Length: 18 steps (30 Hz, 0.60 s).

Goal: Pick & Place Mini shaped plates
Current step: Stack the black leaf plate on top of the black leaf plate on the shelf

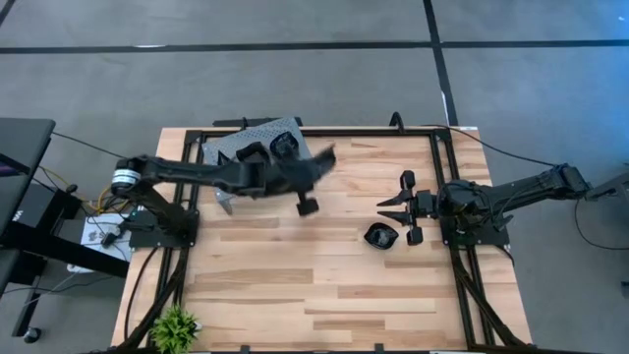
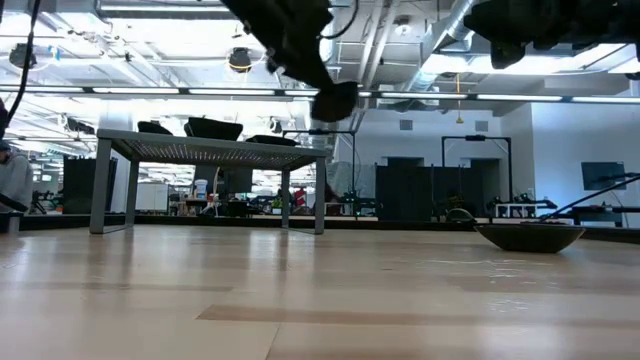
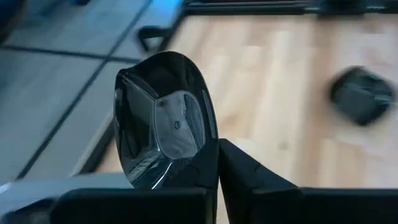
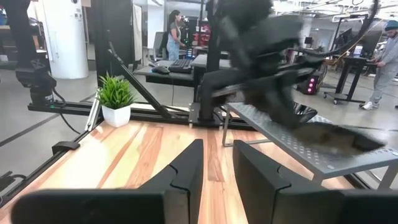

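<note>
My left gripper (image 1: 313,169) hangs above the table just right of the grey perforated stand (image 1: 257,138) and is shut on a glossy black teardrop plate (image 3: 165,118). Other black plates (image 1: 285,144) sit on top of the stand, seen in the low view as dark dishes (image 2: 212,127). One black plate (image 1: 380,235) rests with its underside on the wood; it also shows in the low view (image 2: 530,237) and the left wrist view (image 3: 362,94). My right gripper (image 1: 410,207) is open, level above the table, just right of that plate. My left gripper pinches the teardrop plate by its rim at the broad end (image 3: 194,157) between the two fingers (image 3: 249,171). The plate is lifted clear of the table and the stand, and it sticks out beyond the fingertips, edge-on between them with its hollow face showing.
The stand rests on thin legs (image 2: 100,190) at the table's far left part. A small potted plant (image 1: 175,324) sits at the near left corner. A black frame rail (image 1: 447,197) runs along the table's sides. Bare wood (image 1: 295,275) fills the near half.
</note>
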{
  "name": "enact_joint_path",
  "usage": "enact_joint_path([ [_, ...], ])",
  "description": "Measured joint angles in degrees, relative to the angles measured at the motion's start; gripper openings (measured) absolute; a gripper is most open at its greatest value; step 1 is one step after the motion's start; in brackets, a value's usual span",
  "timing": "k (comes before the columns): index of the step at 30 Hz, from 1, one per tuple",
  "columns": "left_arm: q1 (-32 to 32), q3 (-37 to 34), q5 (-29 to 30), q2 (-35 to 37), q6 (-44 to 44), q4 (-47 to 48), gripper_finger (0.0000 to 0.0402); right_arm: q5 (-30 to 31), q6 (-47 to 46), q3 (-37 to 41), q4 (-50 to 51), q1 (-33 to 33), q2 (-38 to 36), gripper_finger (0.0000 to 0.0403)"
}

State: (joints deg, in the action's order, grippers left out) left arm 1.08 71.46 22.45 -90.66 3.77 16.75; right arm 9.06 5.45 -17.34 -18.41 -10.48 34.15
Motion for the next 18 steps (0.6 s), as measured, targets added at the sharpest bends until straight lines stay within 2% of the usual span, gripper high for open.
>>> enact_joint_path([
  [5,3.3,0.0,9.7,2.1,-7.6,2.8,0.0007,0.0,-0.1,0.0,0.8,0.0,0.0,0.0082],
  [14,6.1,0.0,10.5,3.1,-12.4,13.0,0.0007,0.0,-2.7,0.0,2.6,0.0,0.0,0.0082],
  [18,7.1,-1.1,11.7,3.1,-13.2,13.2,0.001,0.0,-3.0,0.0,2.8,0.0,0.0,0.0082],
])
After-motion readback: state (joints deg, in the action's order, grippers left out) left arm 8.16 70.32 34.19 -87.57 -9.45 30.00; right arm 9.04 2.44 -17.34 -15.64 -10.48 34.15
